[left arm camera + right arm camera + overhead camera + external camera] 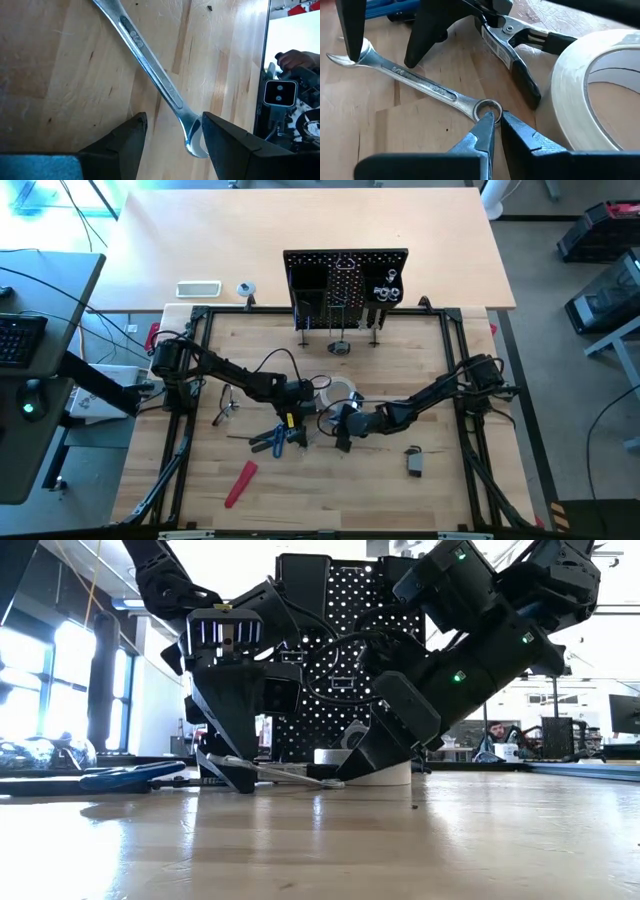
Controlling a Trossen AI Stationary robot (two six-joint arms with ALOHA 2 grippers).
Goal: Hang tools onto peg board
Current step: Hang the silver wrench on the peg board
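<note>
A: The tools lie on the wooden worktop [420, 380], spread in front of the peg board [346, 280]. The peg board stands upright at the far edge of the worktop, well apart from both arms.

B: Which tool is between the arms?

A: A silver wrench [415, 85]. It is tilted, its open end off the wood, near the middle. The left end effector [172, 135] is over its open end, with the fingers [227, 145] apart. One finger touches that end of the wrench, and the other stands on the wood beside it.

B: And the right end effector?

A: The right end effector [496, 125] is at the ring end of the same wrench. Its two fingers are almost together, and one fingertip sits inside the ring. They seem to clamp the rim of the ring.

B: What is near them?

A: The white tape roll [600, 85] lies just beside the right end effector. A pair of dark-handled pliers [512, 45] lies between the roll and the wrench. The blue-handled pliers [282, 438] are close to the left end effector, on the near side. The red-handled tool [240, 483] lies farther toward the front left corner, apart from all. A small tape measure [414, 461] lies on the right part of the worktop, apart from the arms.

B: From the low view?

A: Both arms bend down to the worktop in front of the peg board, and the wrench is held tilted between them.
</note>
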